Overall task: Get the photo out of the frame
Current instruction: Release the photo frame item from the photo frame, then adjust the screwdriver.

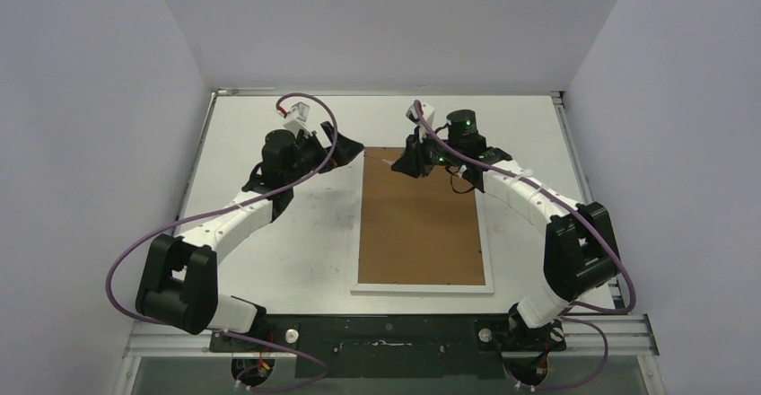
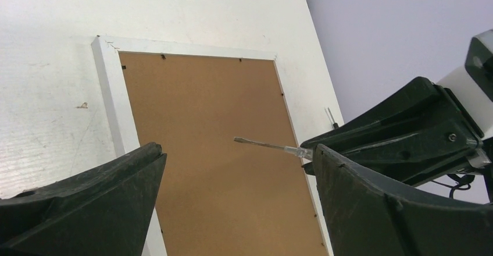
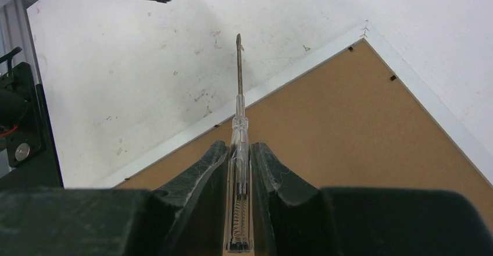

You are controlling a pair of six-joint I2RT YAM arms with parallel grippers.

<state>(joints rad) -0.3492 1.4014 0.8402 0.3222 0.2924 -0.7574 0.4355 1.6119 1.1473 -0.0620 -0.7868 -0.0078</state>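
The frame (image 1: 422,224) lies face down on the white table, brown fibreboard back up, with a narrow white border (image 2: 110,93) and small black tabs along the inner edge. The photo is hidden under the backing. My right gripper (image 1: 408,163) hovers over the frame's far edge, shut (image 3: 239,146) on the clear handle of a thin screwdriver (image 3: 239,87). Its metal blade points past the frame's far-left corner (image 3: 365,32) and shows in the left wrist view as a slim shaft (image 2: 264,145). My left gripper (image 1: 352,154) hangs by that corner, open (image 2: 235,151) and holding nothing.
The white table (image 1: 269,260) is scuffed and walled in by grey panels on three sides. A metal rail (image 1: 386,328) carrying both arm bases runs along the near edge. Purple cables (image 1: 135,251) loop beside each arm.
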